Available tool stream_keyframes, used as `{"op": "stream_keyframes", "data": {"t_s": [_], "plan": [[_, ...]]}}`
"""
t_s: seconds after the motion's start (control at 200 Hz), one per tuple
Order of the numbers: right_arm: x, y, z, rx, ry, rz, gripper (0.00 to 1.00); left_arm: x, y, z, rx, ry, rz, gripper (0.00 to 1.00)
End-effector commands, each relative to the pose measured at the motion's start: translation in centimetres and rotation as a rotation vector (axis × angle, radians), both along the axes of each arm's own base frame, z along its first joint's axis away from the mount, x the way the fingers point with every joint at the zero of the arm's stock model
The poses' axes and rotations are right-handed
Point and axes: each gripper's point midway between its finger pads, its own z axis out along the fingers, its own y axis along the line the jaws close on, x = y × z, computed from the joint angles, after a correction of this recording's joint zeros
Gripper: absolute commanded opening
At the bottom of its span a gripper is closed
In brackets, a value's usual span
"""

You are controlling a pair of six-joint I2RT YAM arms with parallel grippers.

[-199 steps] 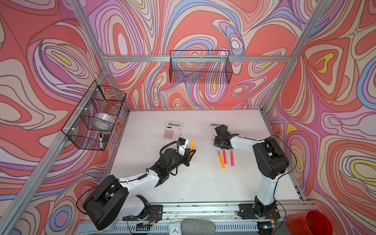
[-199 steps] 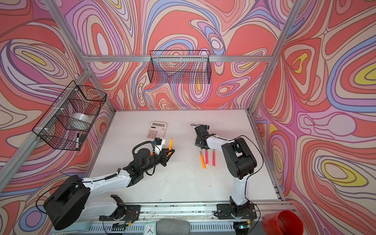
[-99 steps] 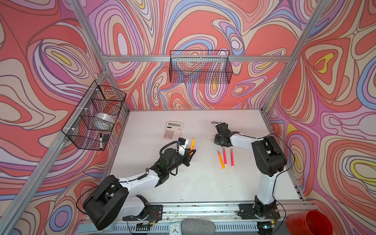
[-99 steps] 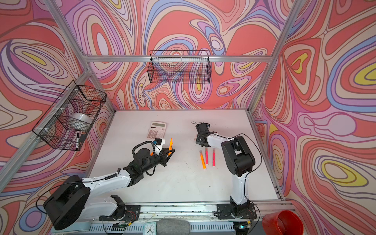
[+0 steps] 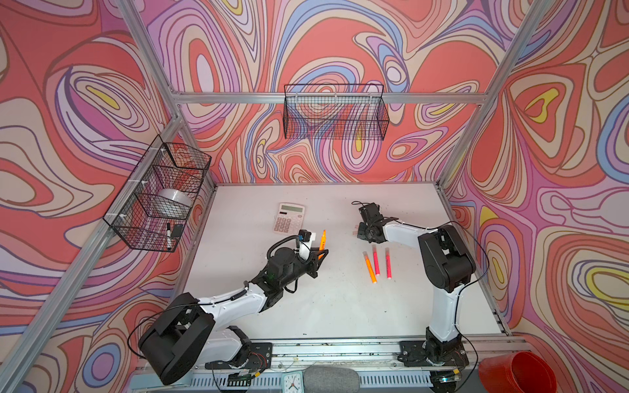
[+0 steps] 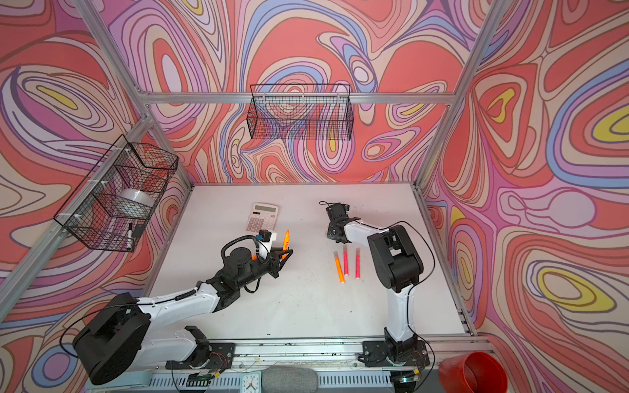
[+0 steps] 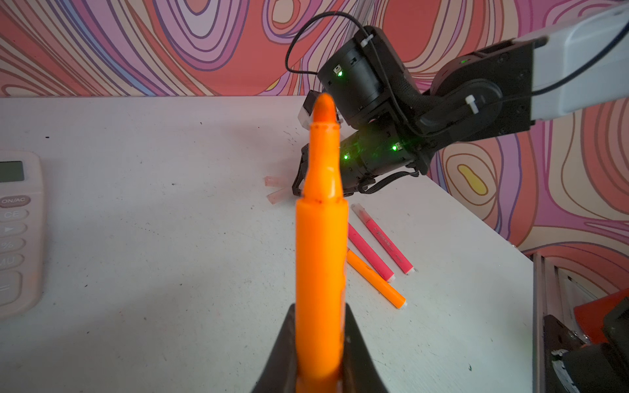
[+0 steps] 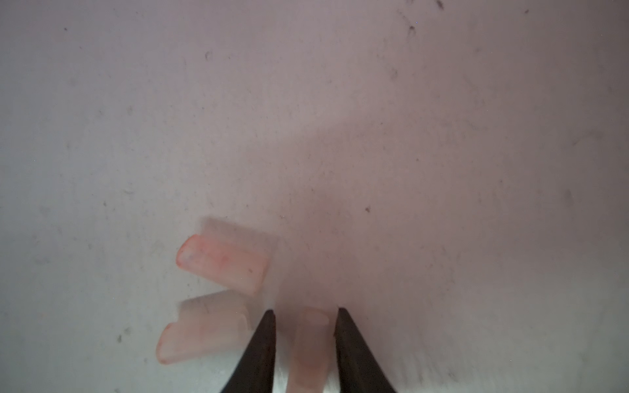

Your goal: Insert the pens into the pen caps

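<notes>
Our left jaws are clamping an orange pen (image 7: 321, 238) tip-up above the bench (image 7: 170, 272), apparently presenting it for capping. Our right jaws are straddling a cap (image 8: 310, 343) on the bench, open, not yet pinching.

The calculator (image 7: 20, 231) keys read "ON/AC" and "CE".

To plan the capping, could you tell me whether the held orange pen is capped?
Uncapped: the orange pen in the left pincer shows its bare tapered tip.
</notes>
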Motion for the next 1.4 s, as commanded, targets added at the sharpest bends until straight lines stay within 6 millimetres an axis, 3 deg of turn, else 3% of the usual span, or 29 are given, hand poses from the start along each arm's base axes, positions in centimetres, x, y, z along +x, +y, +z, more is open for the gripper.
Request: {"op": "stream_keyframes", "data": {"t_s": [0.0,0.471,0.656,1.051,1.066,1.137,1.162,1.282,1.397], "plan": [[-0.7,-0.9,-1.8,-0.043,0.064,-0.005,0.3,0.3,-0.4,1.3,-0.027,-0.02,-0.008,0.0],[-0.8,-1.0,-2.1,-0.048,0.081,-0.006,0.17,0.2,-0.4,1.3,-0.029,-0.018,-0.011,0.0],[-0.8,-1.0,-1.3,-0.043,0.06,-0.009,0.09,0.1,-0.5,1.4,-0.034,-0.014,-0.021,0.0],[-1.9,-1.2,3.5,0.055,-0.098,-0.037,0.02,-0.1,-1.1,1.0,-0.023,0.057,-0.045,0.0],[-2.0,-1.2,3.7,0.061,-0.106,-0.039,0.02,0.2,-1.5,2.3,-0.038,0.04,-0.052,0.0],[-2.4,-1.4,4.2,0.077,-0.131,-0.044,0.01,0.0,-1.9,2.5,-0.043,0.051,-0.08,0.0],[-2.4,-1.3,5.6,0.094,-0.169,-0.043,0.0,-0.2,-2.0,2.5,-0.045,0.05,-0.092,0.0],[-3.2,-1.2,8.6,0.155,-0.275,-0.025,0.0,-0.9,-2.4,2.9,-0.061,0.03,-0.137,0.0],[-4.2,0.1,12.0,0.268,-0.375,0.047,0.0,-1.4,-2.5,3.3,-0.072,0.018,-0.162,0.0]]}}
